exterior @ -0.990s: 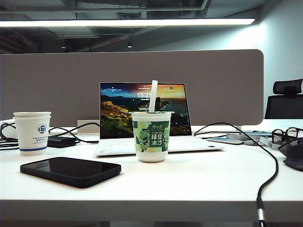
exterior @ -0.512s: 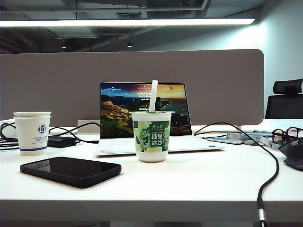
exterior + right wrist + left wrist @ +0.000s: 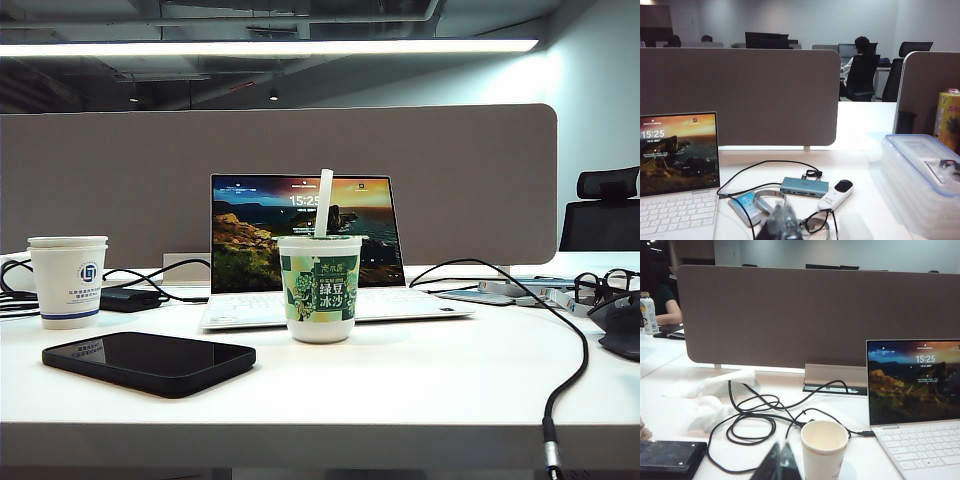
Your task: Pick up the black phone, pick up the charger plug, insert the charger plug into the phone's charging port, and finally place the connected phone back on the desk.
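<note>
Phone (image 3: 149, 361), glossy black and flat, is seen lying unmoved since the earlier frames on the desk (image 3: 420, 390) left of the green cup (image 3: 320, 288), well apart from the left gripper (image 3: 779, 465) and right gripper (image 3: 780, 223), both pressed shut and holding nothing.

Right gripper (image 3: 781, 226): low in the foreground, blurred, fingers pressed together, holding nothing
Desk (image 3: 860, 150): white, backed by a grey-beige divider (image 3: 740, 95)
Laptop (image 3: 679, 155): open, lock screen lit
Near the gripper: eyeglasses (image 3: 815, 221), blue-grey hub (image 3: 804, 187), white remote (image 3: 836, 194)
Clear plastic box (image 3: 920, 175): at desk's edge
</note>
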